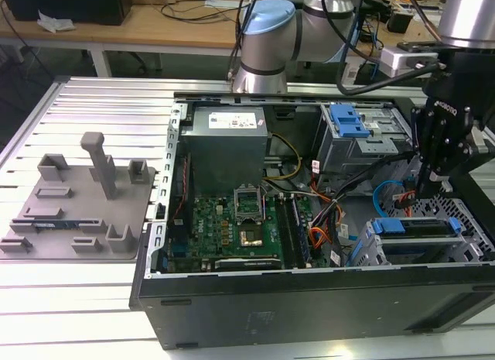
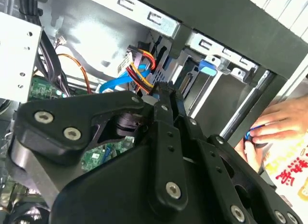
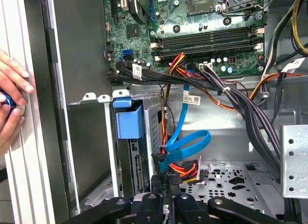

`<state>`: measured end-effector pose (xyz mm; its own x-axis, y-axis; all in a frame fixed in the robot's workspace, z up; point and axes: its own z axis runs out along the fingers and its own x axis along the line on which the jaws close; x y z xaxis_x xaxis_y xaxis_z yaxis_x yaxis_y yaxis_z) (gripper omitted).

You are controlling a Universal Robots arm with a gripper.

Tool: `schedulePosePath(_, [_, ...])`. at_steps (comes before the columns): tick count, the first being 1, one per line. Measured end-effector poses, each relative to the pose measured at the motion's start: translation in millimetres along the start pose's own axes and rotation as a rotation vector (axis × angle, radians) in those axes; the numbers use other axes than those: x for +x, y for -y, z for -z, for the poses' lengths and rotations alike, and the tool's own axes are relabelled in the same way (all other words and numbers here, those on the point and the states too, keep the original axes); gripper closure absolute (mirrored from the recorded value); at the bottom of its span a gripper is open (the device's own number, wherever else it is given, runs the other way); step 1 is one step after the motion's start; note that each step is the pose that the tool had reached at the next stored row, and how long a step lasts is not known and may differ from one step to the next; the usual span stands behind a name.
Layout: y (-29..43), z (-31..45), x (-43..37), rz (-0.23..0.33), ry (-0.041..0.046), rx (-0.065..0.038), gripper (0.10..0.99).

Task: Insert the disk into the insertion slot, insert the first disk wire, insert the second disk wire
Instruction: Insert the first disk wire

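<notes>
Right, the blue-framed silver drive [image 1: 421,226] sits inside the grey perforated bay [image 1: 363,248]; the claw [image 3: 167,179], alongside, pinches a blue cable's black plug [image 3: 161,162], wires seemingly unconnected.

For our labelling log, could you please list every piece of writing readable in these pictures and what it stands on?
Nothing can be read with confidence.
White label on the grey metal power supply box: print too small.
White lettering on the black hand: too small.
White tag on the flat blue cable: too small.
Red characters on the yellow-and-white pack: cut off.
</notes>
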<state>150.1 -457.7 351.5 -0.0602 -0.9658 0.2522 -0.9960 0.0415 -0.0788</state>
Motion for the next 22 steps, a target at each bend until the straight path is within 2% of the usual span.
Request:
schedulePosePath(2, [7.5,-0.5,-0.1,0.008,-0.0015,-0.031,0.918])
schedulePosePath(3, [12.3,-0.9,-0.1,0.014,-0.0023,-0.052,0.918])
schedulePosePath(4, [20.9,-1.7,0.1,0.023,-0.0037,-0.087,0.918])
schedulePosePath(5, [24.1,-2.2,1.2,0.026,-0.0031,-0.100,0.918])
schedulePosePath(6, [25.5,-2.7,2.8,0.028,0.0005,-0.105,0.918])
schedulePosePath(7, [25.9,-3.6,5.7,0.028,0.0129,-0.107,0.918])
schedulePosePath(11, [26.3,-5.6,13.4,0.027,0.0802,-0.110,0.918])
schedulePosePath(12, [26.5,-6.6,17.2,0.027,0.0896,-0.111,0.918])
schedulePosePath(15, [27.9,-9.5,28.0,0.029,0.0929,-0.118,0.918])
schedulePosePath(16, [30.3,-10.8,32.0,0.033,0.0930,-0.128,0.918])
schedulePosePath(17, [32.6,-11.3,33.4,0.037,0.0927,-0.133,0.918])
schedulePosePath(18, [34.6,-12.5,37.2,0.041,0.0941,-0.133,0.918])
schedulePosePath(19, [34.9,-13.5,41.0,0.041,0.1071,-0.132,0.918])
schedulePosePath(20, [35.1,-14.4,44.1,0.040,0.1252,-0.128,0.918])
schedulePosePath(21, [35.2,-14.8,45.2,0.040,0.1480,-0.126,0.918])
schedulePosePath(22, [34.9,-14.8,45.3,0.039,0.1660,-0.125,0.918])
